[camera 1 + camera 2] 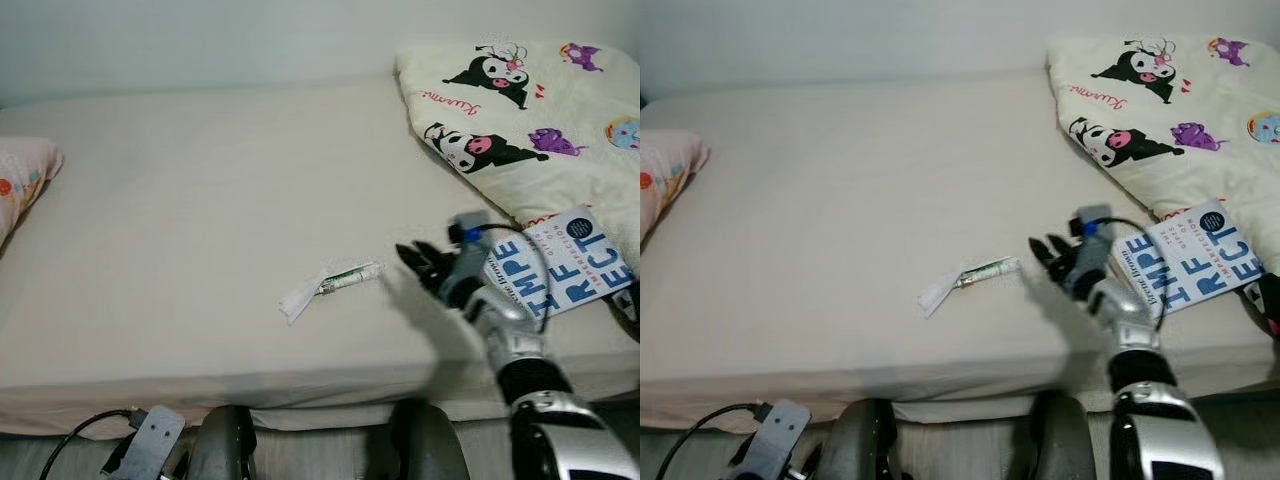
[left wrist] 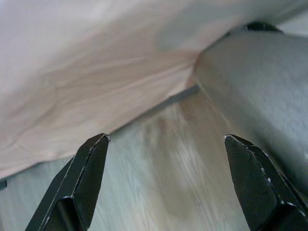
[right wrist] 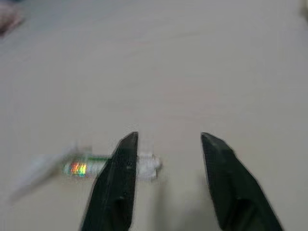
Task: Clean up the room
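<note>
The left gripper (image 2: 166, 185) hangs low by the bed's edge, fingers spread over wood floor. On the bed (image 1: 200, 230), the right gripper (image 1: 420, 262) hovers with fingers parted and empty, just right of a small tube (image 1: 348, 277) with a white torn wrapper (image 1: 298, 298) at its end. Right of the arm lies a book (image 1: 560, 262) reading "IMPERFECT". Beyond it, a cartoon blanket (image 1: 520, 110) shows "Kuromi". A pink pillow (image 1: 25, 180) lies far left.
</note>
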